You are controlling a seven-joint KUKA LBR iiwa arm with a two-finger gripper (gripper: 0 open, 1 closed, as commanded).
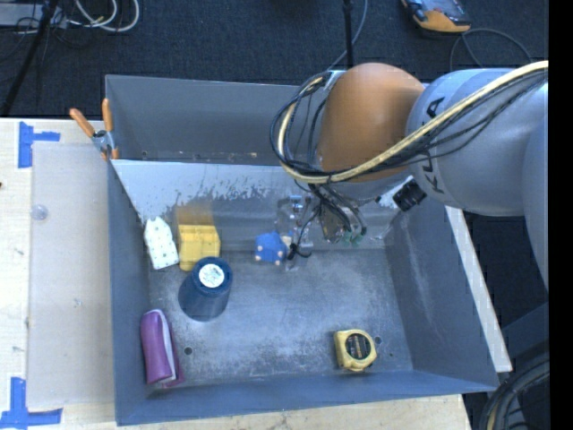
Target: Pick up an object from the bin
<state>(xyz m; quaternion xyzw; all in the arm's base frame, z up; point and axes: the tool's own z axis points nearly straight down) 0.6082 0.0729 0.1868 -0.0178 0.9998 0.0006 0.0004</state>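
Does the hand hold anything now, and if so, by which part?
It cannot be told. The hand is down right beside a small blue object toward the back of the bin, at that object's right side, but no grip on it is visible.

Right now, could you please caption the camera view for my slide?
Gripper beside a small blue toy near the bin's back wall; yellow block, blue cup and tape measure elsewhere.

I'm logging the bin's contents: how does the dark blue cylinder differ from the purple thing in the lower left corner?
The dark blue cylinder has a round white label on top; the purple thing is plain purple. The cylinder stands upright; the purple thing lies flat along the bin's left wall. The cylinder is squat and round; the purple thing is long with a rounded end. Both sit in the bin's left part.
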